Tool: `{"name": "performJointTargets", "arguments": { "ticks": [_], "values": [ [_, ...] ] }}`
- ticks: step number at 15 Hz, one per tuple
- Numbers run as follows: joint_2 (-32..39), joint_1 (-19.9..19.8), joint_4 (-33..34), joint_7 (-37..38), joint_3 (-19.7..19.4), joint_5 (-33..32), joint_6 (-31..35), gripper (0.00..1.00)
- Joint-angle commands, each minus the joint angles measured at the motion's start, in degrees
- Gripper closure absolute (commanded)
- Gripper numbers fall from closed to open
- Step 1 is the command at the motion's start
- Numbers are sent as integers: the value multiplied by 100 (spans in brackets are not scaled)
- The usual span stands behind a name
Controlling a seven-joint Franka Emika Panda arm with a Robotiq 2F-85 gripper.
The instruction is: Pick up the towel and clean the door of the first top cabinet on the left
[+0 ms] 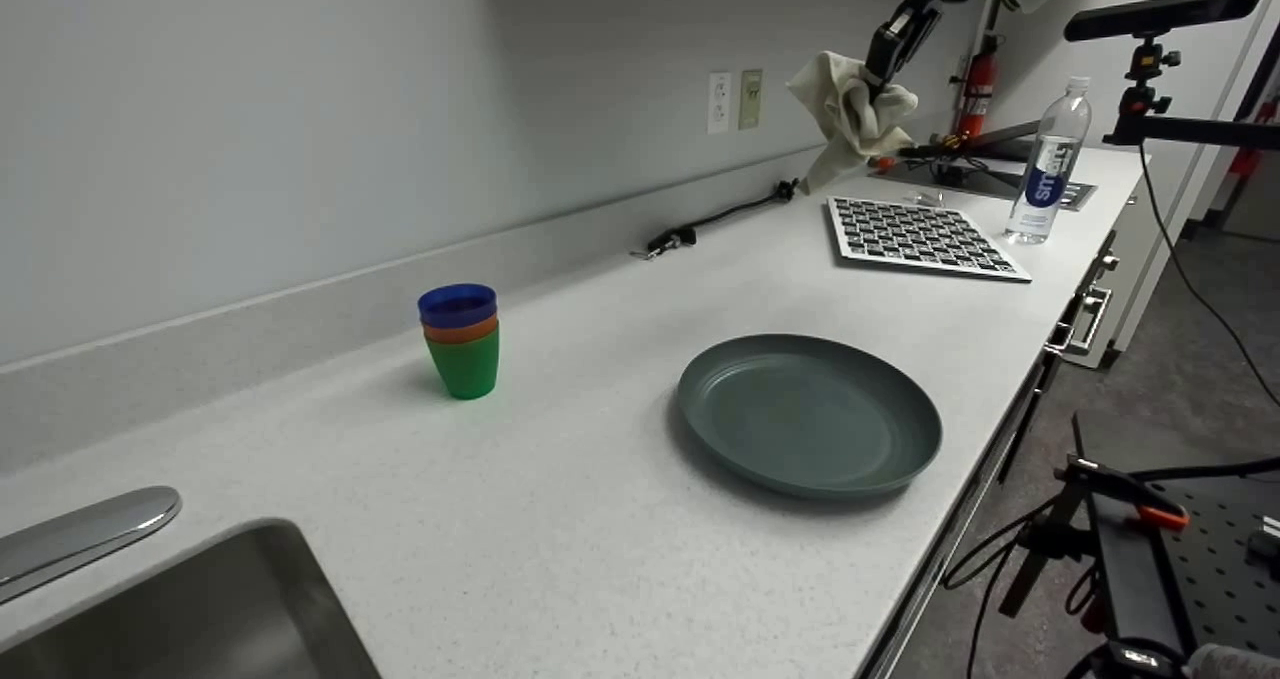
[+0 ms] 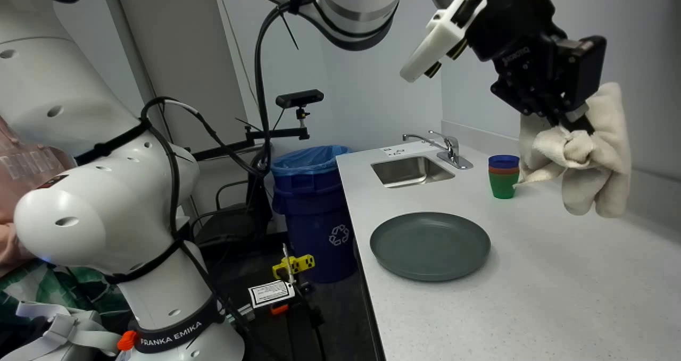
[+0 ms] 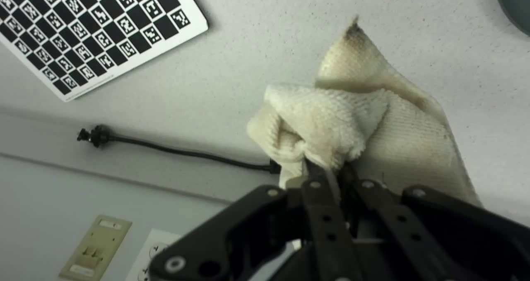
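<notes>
One pale, speckled worktop [image 1: 600,549] runs along the grey wall [image 1: 250,139] in both exterior views. Beside it stands my white arm [image 2: 90,217], stretched above the surface in an exterior view. A blue bin [image 2: 314,217], lined with a bag [image 2: 314,161], stands next to the worktop. Next in size comes the steel sink [image 2: 412,170], let into the worktop, followed by the checkered board [image 1: 915,237] and the dark green plate [image 1: 815,414], which lie apart from each other. My towel [image 2: 609,153] (beige, one corner stained dark in the wrist view) hangs crumpled in the air above the worktop. It is held by my tool [image 3: 331,174], whose jaws are drawn narrow about a bunched fold. Of lesser size: a clear bottle [image 1: 1048,164], upright just beside the board; three nested cups [image 1: 460,342], showing blue, orange and green from the top down; and a white outlet [image 1: 718,102] just beside a cream outlet [image 1: 750,98].
</notes>
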Motion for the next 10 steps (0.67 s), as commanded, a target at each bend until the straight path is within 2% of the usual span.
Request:
{"name": "performJointTargets", "arguments": {
  "ticks": [1,10],
  "values": [
    [156,192,53,-91,-287,334,-148,97],
    [302,378,-461,-203,-437,737,-145,97]
  ]
}}
